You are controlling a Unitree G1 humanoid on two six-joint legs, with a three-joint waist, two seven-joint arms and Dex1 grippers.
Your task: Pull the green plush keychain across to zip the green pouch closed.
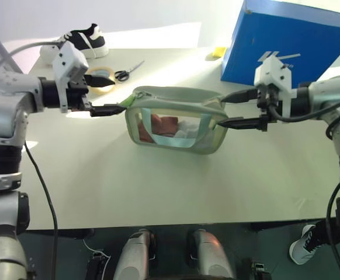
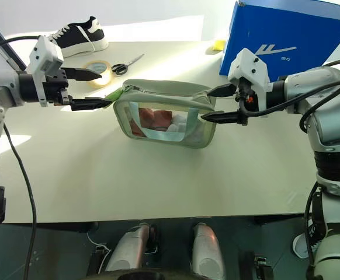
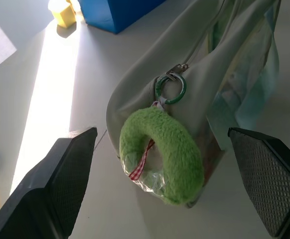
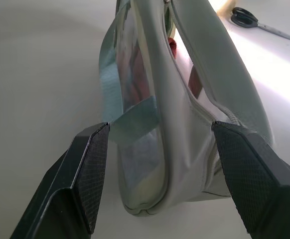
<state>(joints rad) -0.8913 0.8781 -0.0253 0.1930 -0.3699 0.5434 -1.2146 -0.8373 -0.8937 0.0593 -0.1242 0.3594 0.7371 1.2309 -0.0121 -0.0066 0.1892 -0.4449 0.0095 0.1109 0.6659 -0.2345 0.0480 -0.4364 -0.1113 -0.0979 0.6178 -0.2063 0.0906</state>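
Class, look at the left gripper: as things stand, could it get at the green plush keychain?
Probably yes. The left gripper is open, and the green plush keychain hangs off the near end of the green pouch right between its fingers, with nothing in between.

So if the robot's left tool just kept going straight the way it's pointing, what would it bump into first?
Most likely the green plush keychain. It hangs at the near end of the green pouch, right between the left tool's open fingers. Exact depth is hard to judge.
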